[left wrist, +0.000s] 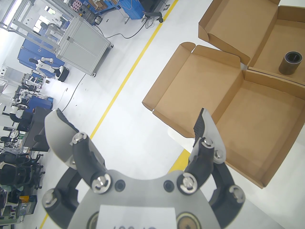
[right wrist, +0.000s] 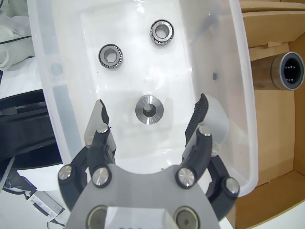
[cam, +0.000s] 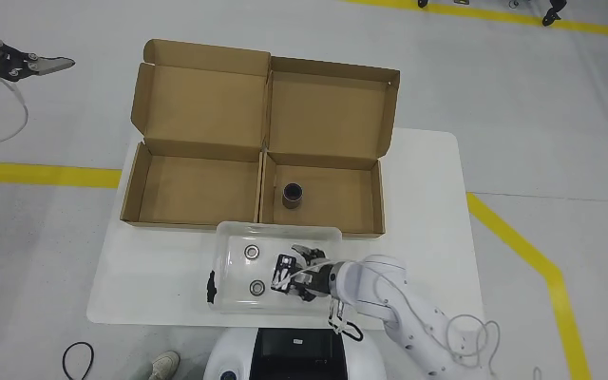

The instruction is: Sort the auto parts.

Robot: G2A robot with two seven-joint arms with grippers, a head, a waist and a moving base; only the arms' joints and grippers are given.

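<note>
A clear plastic bin (cam: 275, 226) stands at the table's front; its wall (right wrist: 240, 48) shows in the right wrist view. Two roller bearings (right wrist: 111, 56) (right wrist: 162, 33) and a steel cone-shaped ring (right wrist: 149, 109) lie on its floor. My right gripper (right wrist: 152, 104) hangs open inside the bin, fingers on either side of the ring and not touching it. From above, that gripper (cam: 294, 266) covers the ring, and both bearings (cam: 252, 252) (cam: 256, 286) lie beside it. My left gripper (left wrist: 129, 120) is open and holds nothing, out over the floor far left of the table (cam: 38, 65).
Two open cardboard boxes stand side by side behind the bin, the left box (cam: 195, 190) bare. The right box (cam: 342, 195) holds a dark cylindrical bushing (cam: 292, 197) (left wrist: 291, 63) (right wrist: 281, 71). A small black piece (cam: 211, 285) sits at the bin's left edge.
</note>
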